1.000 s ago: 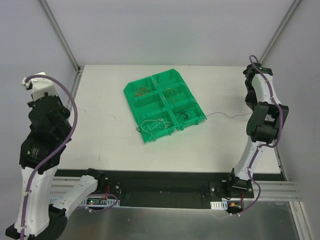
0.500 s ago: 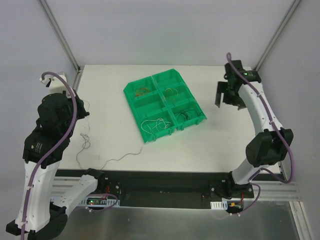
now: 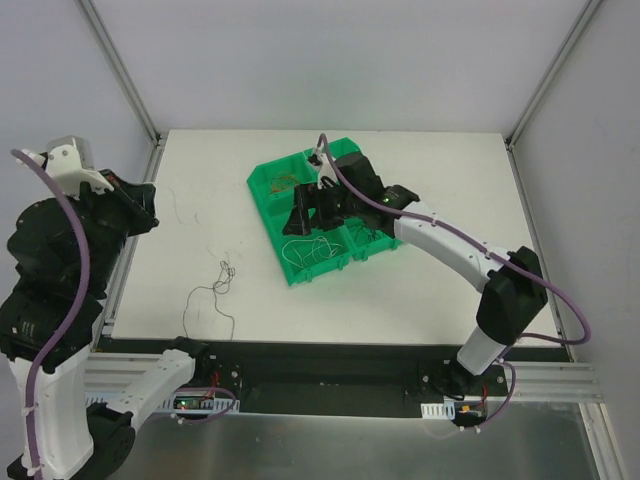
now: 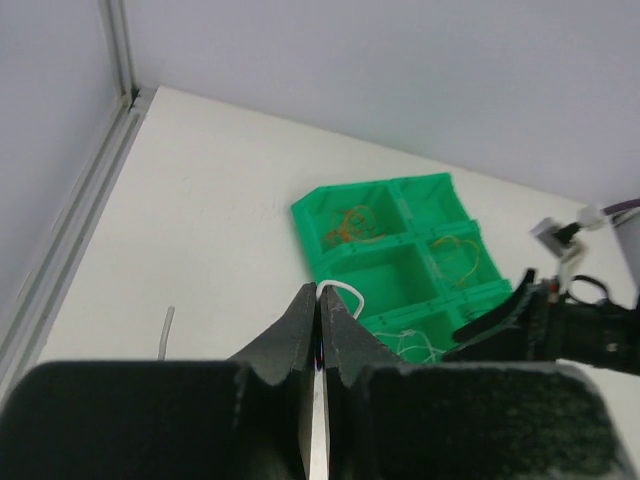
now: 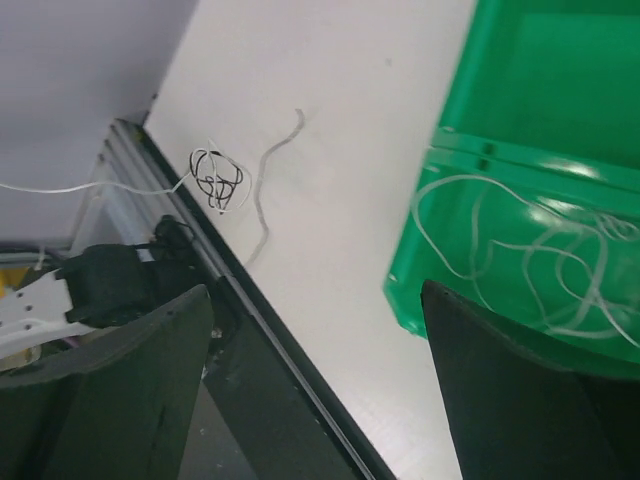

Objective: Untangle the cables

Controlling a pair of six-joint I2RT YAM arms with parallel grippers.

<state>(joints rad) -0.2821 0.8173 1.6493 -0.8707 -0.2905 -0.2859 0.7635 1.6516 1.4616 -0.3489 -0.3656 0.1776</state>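
Though earlier aside, right gripper over tray

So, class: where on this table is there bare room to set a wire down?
Bare: the table right of the green tray and the strip between tray and near edge. Crowded: the tray, under the right gripper; loose wires lie left of it.

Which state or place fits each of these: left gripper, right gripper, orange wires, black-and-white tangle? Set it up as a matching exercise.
1. left gripper
2. right gripper
3. orange wires
4. black-and-white tangle

A. on the table, left of the green tray
B. fingers spread wide
C. in a corner compartment of the tray
D. shut on a white wire

Pairs: 1-D, 2-B, 3-C, 4-A
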